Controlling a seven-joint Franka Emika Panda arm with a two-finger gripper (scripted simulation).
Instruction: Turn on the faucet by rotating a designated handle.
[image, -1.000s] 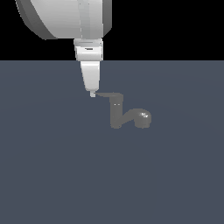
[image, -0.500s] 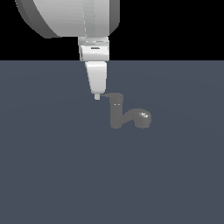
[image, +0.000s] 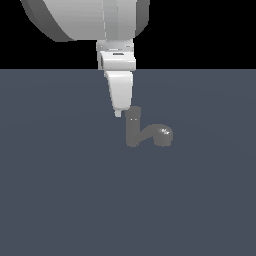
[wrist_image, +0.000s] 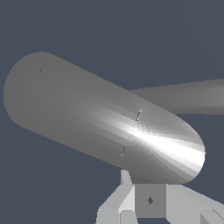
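Note:
The faucet is a dull-grey upright post with a short curved spout ending in a shiny knob toward the exterior view's right. My gripper hangs down beside the post's top, on the exterior view's left, its fingertips level with it and seemingly touching; the fingers look shut with nothing between them. In the exterior view the handle does not stick out sideways and I cannot make it out. The wrist view is filled by the post. From behind it runs a flat grey bar, apparently the spout, with my fingers just below.
The faucet stands on a plain dark blue-grey floor that stretches in every direction. The arm's large white body hangs above at the top of the exterior view.
My gripper has moved toward the exterior view's right, up to the post. The handle, which pointed out to the left a second ago, has swung round and no longer shows there.

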